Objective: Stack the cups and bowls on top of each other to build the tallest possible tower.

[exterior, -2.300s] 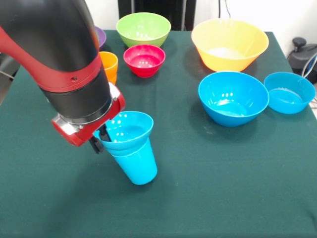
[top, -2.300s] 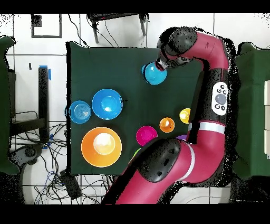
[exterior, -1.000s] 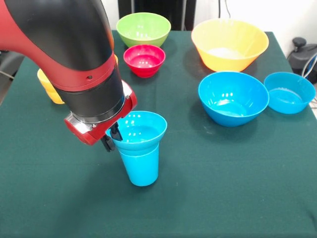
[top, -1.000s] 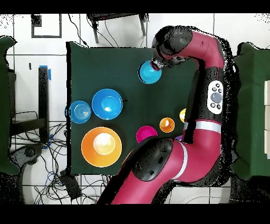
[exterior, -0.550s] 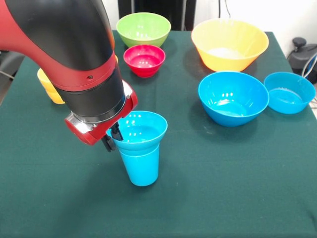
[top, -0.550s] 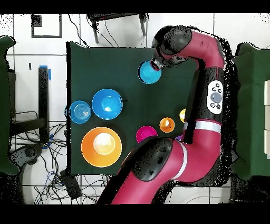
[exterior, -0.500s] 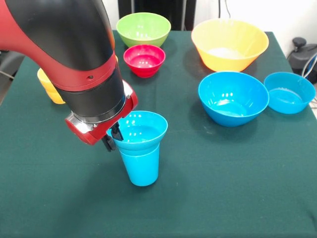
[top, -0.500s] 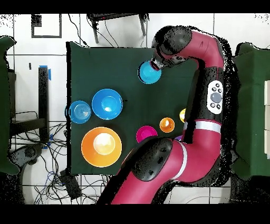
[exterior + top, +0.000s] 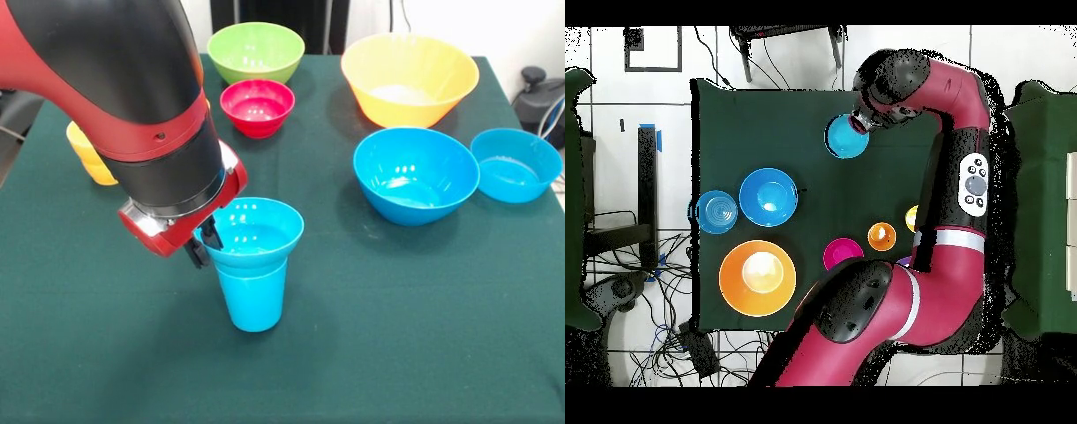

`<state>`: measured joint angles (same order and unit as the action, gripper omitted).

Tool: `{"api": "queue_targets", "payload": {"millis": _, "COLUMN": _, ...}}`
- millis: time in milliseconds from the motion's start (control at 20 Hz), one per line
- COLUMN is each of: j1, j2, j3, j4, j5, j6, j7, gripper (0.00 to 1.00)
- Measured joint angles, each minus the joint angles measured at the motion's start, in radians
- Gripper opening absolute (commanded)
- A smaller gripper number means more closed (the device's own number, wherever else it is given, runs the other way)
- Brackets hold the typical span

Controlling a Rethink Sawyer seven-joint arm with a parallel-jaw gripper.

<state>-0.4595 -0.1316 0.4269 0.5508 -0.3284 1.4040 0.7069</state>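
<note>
A blue cup stands upright on the green table near its front. A small blue bowl sits in the cup's mouth; from above it shows as one blue disc. My gripper is shut on this bowl's left rim, one finger inside and one outside; it also shows in the overhead view. A mid-size blue bowl, a smaller blue bowl, the large yellow-orange bowl, a red bowl and a green bowl stand apart. The yellow cup peeks out behind my arm. The orange cup shows from above. The purple bowl is hidden.
My arm covers the table's left part in the front view and hides the orange cup there. In the overhead view the arm runs along the table's right edge. Cables lie on the floor beside the table.
The gripper and the small blue bowl have shifted slightly right in the front view. Nothing else moved.
</note>
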Motion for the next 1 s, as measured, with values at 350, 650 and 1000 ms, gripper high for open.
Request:
{"api": "queue_targets", "payload": {"millis": 350, "j1": 0.0, "j2": -0.004, "j3": -0.014, "j4": 0.016, "j5": 0.013, "j6": -0.009, "j7": 0.0, "gripper": 0.0}}
{"api": "queue_targets", "payload": {"millis": 650, "j1": 0.002, "j2": -0.003, "j3": -0.034, "j4": 0.015, "j5": 0.014, "j6": -0.009, "j7": 0.0, "gripper": 0.0}}
{"api": "queue_targets", "payload": {"millis": 1000, "j1": 0.014, "j2": 0.012, "j3": -0.037, "j4": -0.02, "j5": 0.014, "j6": -0.008, "j7": 0.0, "gripper": 0.0}}
